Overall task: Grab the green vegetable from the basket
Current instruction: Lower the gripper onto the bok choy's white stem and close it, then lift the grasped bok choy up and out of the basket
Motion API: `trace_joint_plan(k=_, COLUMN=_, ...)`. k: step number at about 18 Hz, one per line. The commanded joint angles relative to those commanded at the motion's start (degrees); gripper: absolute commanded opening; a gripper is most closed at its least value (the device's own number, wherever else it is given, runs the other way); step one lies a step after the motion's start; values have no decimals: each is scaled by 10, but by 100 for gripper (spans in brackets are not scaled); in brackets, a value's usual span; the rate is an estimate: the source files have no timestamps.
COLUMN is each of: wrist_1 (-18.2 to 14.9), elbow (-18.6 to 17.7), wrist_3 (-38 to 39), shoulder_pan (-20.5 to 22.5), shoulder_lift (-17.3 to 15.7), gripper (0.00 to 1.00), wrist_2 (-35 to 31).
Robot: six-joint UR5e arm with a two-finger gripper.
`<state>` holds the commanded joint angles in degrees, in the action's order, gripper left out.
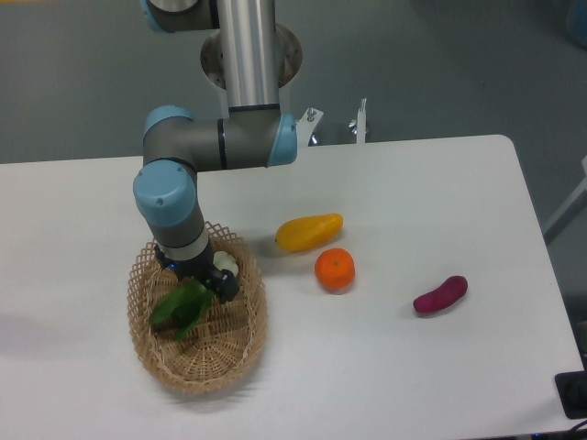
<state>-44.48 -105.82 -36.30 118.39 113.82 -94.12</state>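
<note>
The green vegetable [182, 307] lies in the tan wicker basket [240, 341] at the front left of the table. Its dark leaves point front-left, and its pale stem end [225, 264] peeks out beside my wrist. My gripper [209, 282] is low inside the basket, straight over the stem part of the vegetable. It looks open, with one dark finger [227, 286] showing on the right of the stem. The other finger is hidden under the wrist.
A yellow fruit [309, 231] and an orange [335, 269] lie just right of the basket. A purple sweet potato [440, 294] lies further right. The arm's blue-capped elbow [168, 197] hangs above the basket's far rim.
</note>
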Motion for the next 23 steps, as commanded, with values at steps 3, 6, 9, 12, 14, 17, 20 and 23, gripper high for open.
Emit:
trace_joint_plan(k=3, wrist_1=11, elbow=0, wrist_3=-4, shoulder_pan=-4, shoulder_lift=4, gripper=53, wrist_2=-19)
trace_joint_plan(k=6, wrist_1=10, elbow=0, wrist_3=-4, shoulder_pan=-4, shoulder_lift=4, gripper=39, wrist_2=-19)
trace_joint_plan(k=9, wrist_1=11, elbow=1, wrist_3=-13, shoulder_pan=-4, shoulder_lift=3, gripper=38, wrist_2=-19)
trace_joint_plan(k=12, wrist_1=11, elbow=2, wrist_3=-17, shoulder_pan=-4, shoulder_lift=1, gripper=38, wrist_2=-19)
trace_joint_plan(k=14, wrist_1=11, elbow=2, wrist_3=-18, shoulder_pan=-4, shoulder_lift=-3, gripper=38, wrist_2=-19)
trace_joint_plan(k=17, wrist_1=11, elbow=6, wrist_3=-22, shoulder_pan=-4, shoulder_lift=-13, gripper=38, wrist_2=-18)
trace_joint_plan(k=20, wrist_1=4, elbow=13, wrist_3=-61, shoulder_pan=1, shoulder_lift=-36, gripper=38, wrist_2=-12)
trace_joint_plan(k=23, wrist_1=-4, elbow=36, wrist_3=-80, shoulder_pan=18, shoulder_lift=-53, gripper=38, wrist_2=-12)
